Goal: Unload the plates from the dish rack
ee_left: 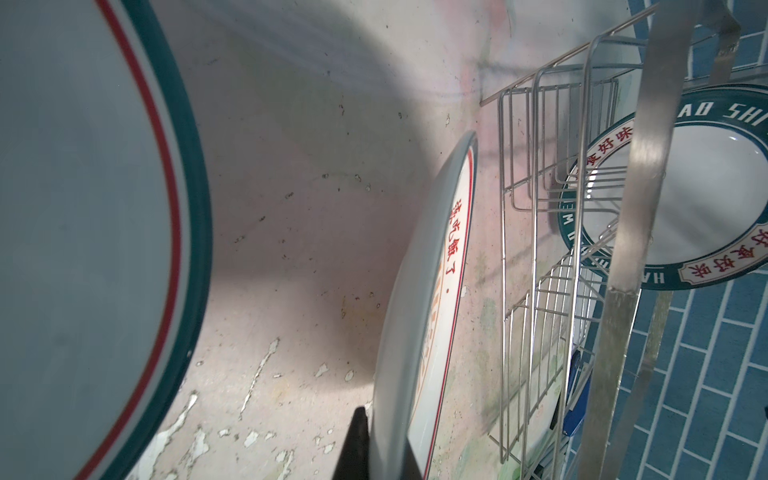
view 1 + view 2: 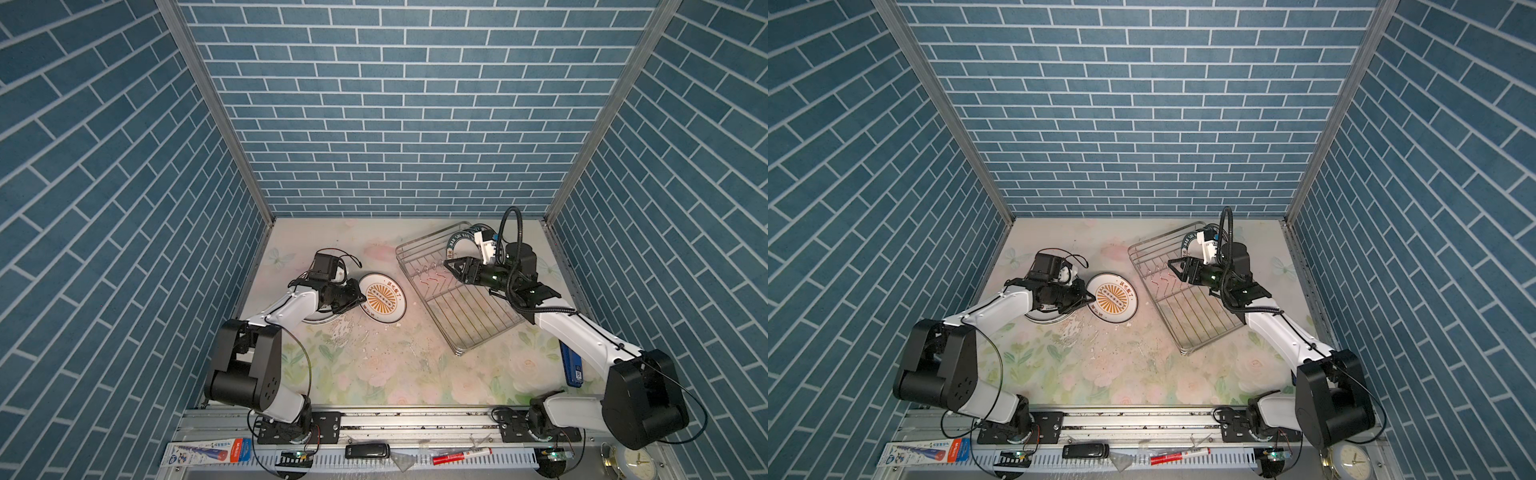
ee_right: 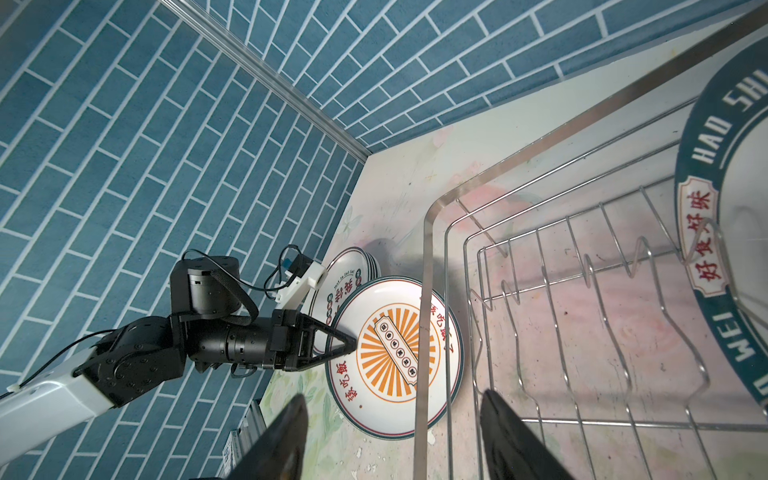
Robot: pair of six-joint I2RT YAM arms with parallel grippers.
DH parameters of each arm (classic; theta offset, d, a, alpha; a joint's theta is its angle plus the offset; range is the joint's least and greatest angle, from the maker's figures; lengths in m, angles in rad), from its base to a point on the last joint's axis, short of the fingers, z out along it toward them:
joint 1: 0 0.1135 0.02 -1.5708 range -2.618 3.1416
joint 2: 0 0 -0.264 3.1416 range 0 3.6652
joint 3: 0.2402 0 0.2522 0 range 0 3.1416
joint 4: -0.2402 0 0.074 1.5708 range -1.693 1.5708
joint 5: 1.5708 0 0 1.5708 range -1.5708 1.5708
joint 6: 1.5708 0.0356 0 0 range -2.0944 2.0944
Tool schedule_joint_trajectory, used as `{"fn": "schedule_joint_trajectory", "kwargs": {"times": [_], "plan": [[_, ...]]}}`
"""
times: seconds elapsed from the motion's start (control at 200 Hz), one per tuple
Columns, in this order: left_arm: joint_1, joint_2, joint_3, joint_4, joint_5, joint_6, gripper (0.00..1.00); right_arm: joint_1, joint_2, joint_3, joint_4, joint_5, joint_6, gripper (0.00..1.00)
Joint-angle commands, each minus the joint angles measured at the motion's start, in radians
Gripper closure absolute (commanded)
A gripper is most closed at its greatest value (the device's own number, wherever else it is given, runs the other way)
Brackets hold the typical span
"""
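checking the left gripper (image 2: 361,297) first: what has it got? (inspector)

it is clamped shut on the rim of the sunburst plate (image 2: 382,300), at the edge facing the left arm. the right wrist view confirms it, with both fingertips pinched on that rim. (recorder)

position of that plate? (inspector)

face up on the left half of the floral tabletop (image 2: 395,365), well clear of the dish rack (image 2: 469,307). its gripped edge is beside a stack of plates (image 3: 353,266) lying flat under the left arm. whether the far edge rests on the tabletop, i cannot tell. (recorder)

and the right gripper (image 2: 451,266)? (inspector)

jaws standing well apart, nothing between them. it hangs over the zigzag slots of the rack, pointing toward the left side of the scene. (recorder)

contents of the rack? (inspector)

green-rimmed plates (image 2: 459,241) stand on edge at the far end, close behind the right wrist. at least two rims show in both top views; the exact count is hidden by the arm. the slots nearer the camera hold nothing, and the rack sits askew on the right half of the tabletop. (recorder)
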Motion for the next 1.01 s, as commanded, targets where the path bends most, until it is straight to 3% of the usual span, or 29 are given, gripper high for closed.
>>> {"fn": "schedule_joint_trajectory", "kwargs": {"times": [0.0, 0.22, 0.305, 0.435, 0.625, 1.0], "plan": [[-0.008, 0.016, 0.031, 0.02, 0.019, 0.007, 1.0, -0.003, 0.028, 0.026, -0.001, -0.039, -0.013, 0.34], [-0.017, 0.033, 0.04, 0.009, 0.006, 0.016, 1.0, 0.018, 0.087, 0.054, 0.043, -0.173, 0.048, 0.35], [-0.019, 0.035, 0.047, -0.001, -0.001, 0.022, 1.0, 0.065, 0.089, 0.091, -0.017, -0.183, 0.009, 0.36], [-0.018, 0.036, 0.047, -0.002, -0.001, 0.023, 1.0, 0.155, 0.106, 0.187, -0.258, -0.086, -0.135, 0.36], [-0.019, 0.033, 0.048, -0.004, -0.003, 0.022, 1.0, 0.241, 0.176, 0.292, -0.466, 0.079, -0.232, 0.37], [-0.027, 0.039, 0.056, -0.014, -0.004, 0.023, 1.0, 0.355, 0.311, 0.42, -0.638, 0.22, -0.321, 0.38]]}}
